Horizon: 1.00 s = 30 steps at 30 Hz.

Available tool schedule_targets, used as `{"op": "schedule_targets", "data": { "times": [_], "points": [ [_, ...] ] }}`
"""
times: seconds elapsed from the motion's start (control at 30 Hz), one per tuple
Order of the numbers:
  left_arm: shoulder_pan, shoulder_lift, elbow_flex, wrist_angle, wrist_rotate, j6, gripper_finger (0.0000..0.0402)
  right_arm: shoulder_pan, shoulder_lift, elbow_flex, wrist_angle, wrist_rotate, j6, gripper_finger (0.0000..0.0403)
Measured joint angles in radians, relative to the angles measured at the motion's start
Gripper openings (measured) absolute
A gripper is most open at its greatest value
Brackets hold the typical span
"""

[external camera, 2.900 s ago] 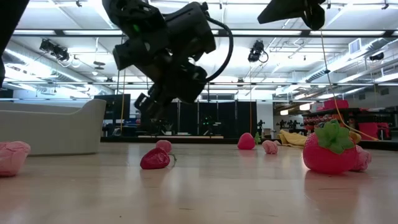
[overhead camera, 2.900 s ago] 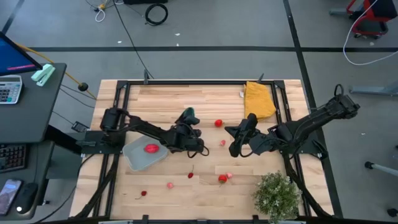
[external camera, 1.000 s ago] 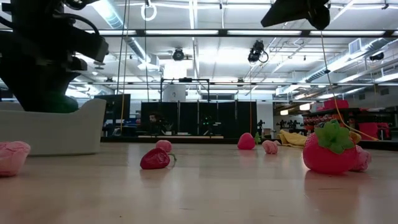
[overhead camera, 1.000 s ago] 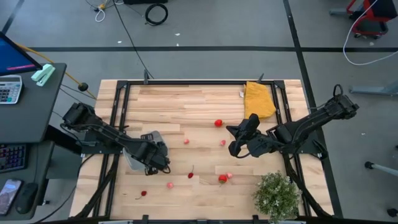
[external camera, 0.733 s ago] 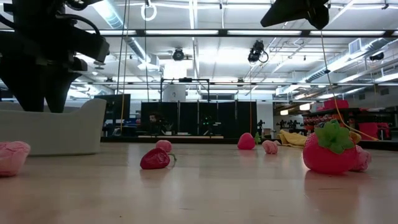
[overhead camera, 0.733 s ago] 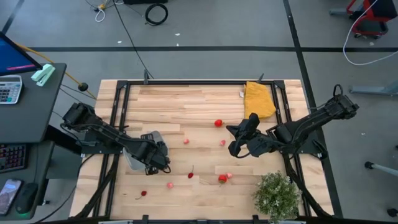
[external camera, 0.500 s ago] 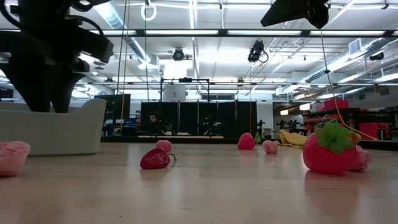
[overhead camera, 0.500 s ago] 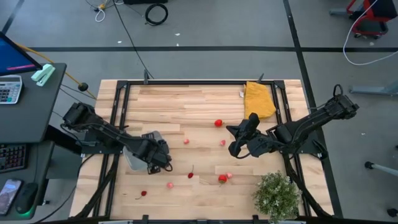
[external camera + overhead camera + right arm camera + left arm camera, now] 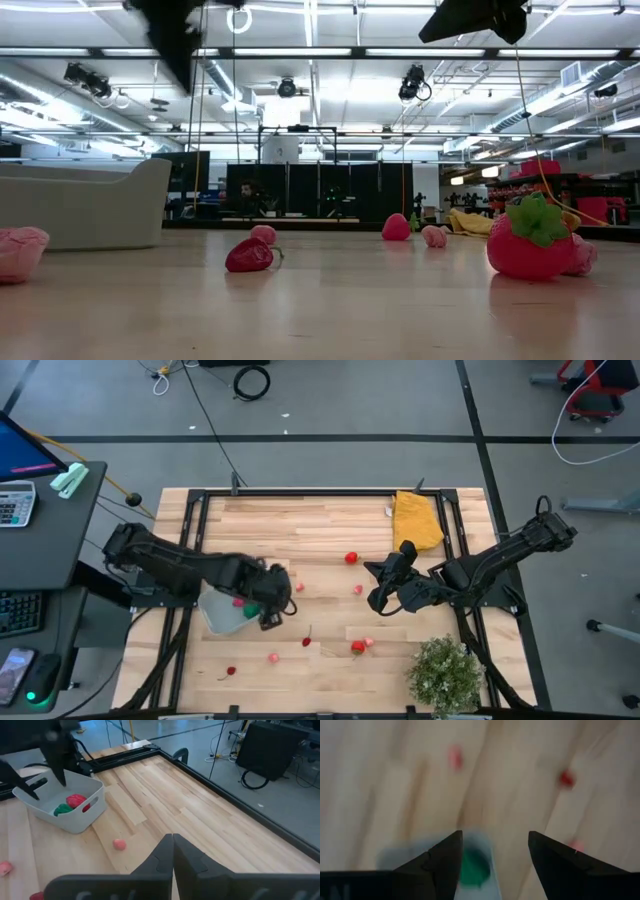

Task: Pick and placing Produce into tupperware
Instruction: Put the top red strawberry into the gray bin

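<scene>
Lifted clear of the shallow, translucent grey-blue plastic tupperware (image 9: 224,611), the left gripper (image 9: 272,607) hangs with jaws apart, empty. Below them, a green toy vegetable (image 9: 63,809) and red piece (image 9: 76,800) lie inside. Right gripper (image 9: 378,598) waits, jaws together.

The left gripper (image 9: 268,603) hangs at the tupperware's (image 9: 222,610) edge — open wood around the small produce (image 9: 305,642). Plant (image 9: 444,673) and yellow cloth (image 9: 416,520) block the right side.

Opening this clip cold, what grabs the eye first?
The left gripper, fingers open and empty, hangs over the tupperware at the table's left, where a green piece and a red piece already lie. Loose produce dots the middle, and the right gripper waits shut at centre-right.
</scene>
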Motion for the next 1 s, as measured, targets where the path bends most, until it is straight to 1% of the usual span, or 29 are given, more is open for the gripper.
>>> {"op": "schedule_targets", "data": {
  "times": [0.07, 0.23, 0.37, 0.53, 0.67, 0.8, 1.0],
  "points": [
    [0.001, 0.0, 0.075, 0.025, -0.033, 0.062, 0.0235, 0.0, 0.0, 0.0, 0.0, 0.0, 0.0, 0.0012],
    [-0.002, 0.0, 0.256, 0.072, -0.036, 0.172, 0.0231, 0.0, 0.0, 0.0, 0.0, 0.0, 0.0, 0.0013],
    [-0.002, 0.0, 0.382, 0.126, -0.037, 0.184, 0.0228, 0.0, 0.0, 0.0, 0.0, 0.0, 0.0, 0.0012],
    [-0.002, -0.001, 0.51, 0.213, -0.038, 0.184, 0.0228, 0.0, 0.0, 0.0, 0.0, 0.0, 0.0, 0.0015],
    [-0.002, -0.001, 0.582, 0.291, -0.038, 0.184, 0.0228, 0.0, 0.0, 0.0, 0.0, 0.0, 0.0, 0.0015],
    [-0.002, -0.001, 0.624, 0.38, -0.037, 0.184, 0.0223, 0.0, 0.0, 0.0, 0.0, 0.0, 0.0, 0.0016],
    [-0.002, -0.001, 0.632, 0.525, -0.037, 0.185, 0.0224, 0.0, 0.0, 0.0, 0.0, 0.0, 0.0, 0.0015]
  ]
}}
